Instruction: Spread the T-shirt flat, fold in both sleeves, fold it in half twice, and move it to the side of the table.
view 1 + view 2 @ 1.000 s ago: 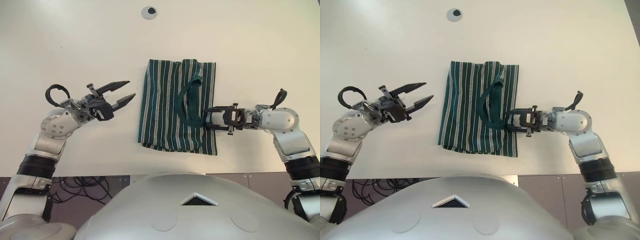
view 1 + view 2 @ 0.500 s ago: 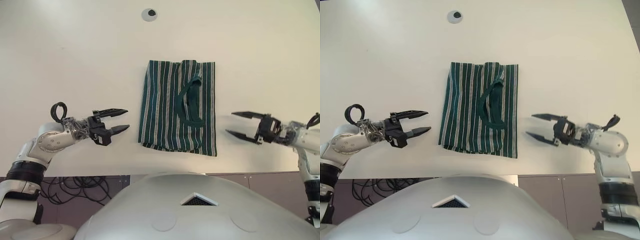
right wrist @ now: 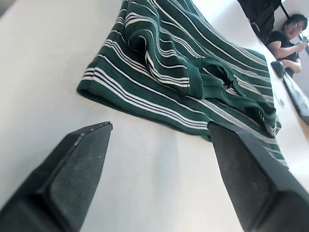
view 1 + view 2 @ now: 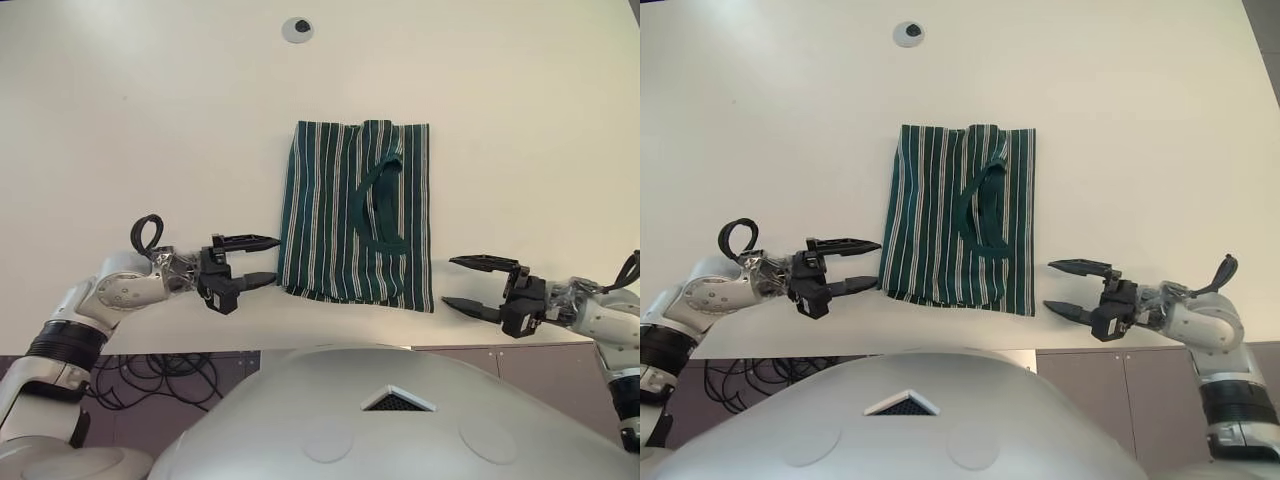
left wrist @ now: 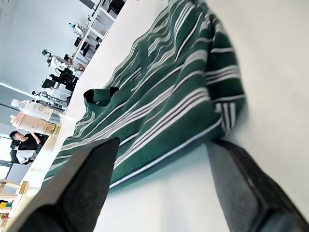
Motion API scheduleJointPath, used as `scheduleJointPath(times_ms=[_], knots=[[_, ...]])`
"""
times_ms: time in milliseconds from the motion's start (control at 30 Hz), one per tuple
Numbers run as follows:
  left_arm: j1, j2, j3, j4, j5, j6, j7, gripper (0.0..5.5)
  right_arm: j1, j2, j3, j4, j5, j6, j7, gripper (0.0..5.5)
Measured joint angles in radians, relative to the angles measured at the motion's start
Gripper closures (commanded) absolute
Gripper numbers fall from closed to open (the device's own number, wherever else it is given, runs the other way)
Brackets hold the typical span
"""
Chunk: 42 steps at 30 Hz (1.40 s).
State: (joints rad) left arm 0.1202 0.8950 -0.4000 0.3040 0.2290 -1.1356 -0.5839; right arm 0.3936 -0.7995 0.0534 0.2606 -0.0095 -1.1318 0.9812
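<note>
The left arm (image 4: 118,292) has a silver-white, rounded shell with a disc-shaped wrist joint; farther back a ribbed black band (image 4: 58,340) rings it; a black cable loop (image 4: 148,233) curls off the wrist. The left gripper (image 4: 276,259) is black, with two long, thin fingers (image 5: 86,189) tapering to points from a blocky base. The right arm (image 4: 612,322) wears the same pale shell, with its own black cable (image 4: 629,268) arching off the wrist; the right gripper (image 4: 447,281) matches, its fingers (image 3: 73,180) matte, dark, flat-faced and wedge-shaped up close.
</note>
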Motion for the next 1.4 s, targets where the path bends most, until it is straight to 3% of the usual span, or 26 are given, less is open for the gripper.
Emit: scheduleJointPath(times_ms=[300, 567, 1200, 1400], knots=[[-0.007, -0.007, -0.022, -0.004, 0.032, -0.031, 0.029, 2.21, -0.073, 0.001, 0.146, 0.007, -0.04, -0.038, -0.093, 1.86], [-0.034, -0.008, -0.045, 0.021, 0.109, -0.07, 0.064, 3.8, -0.166, 0.004, 0.264, 0.009, -0.076, -0.043, -0.135, 1.83], [-0.073, 0.004, -0.064, -0.003, 0.12, -0.071, 0.064, 5.18, -0.271, 0.002, 0.391, 0.047, -0.213, -0.041, -0.235, 5.46], [-0.076, 0.005, -0.065, -0.003, 0.114, -0.071, 0.064, 5.3, -0.28, 0.0, 0.406, 0.05, -0.219, -0.039, -0.247, 5.5]])
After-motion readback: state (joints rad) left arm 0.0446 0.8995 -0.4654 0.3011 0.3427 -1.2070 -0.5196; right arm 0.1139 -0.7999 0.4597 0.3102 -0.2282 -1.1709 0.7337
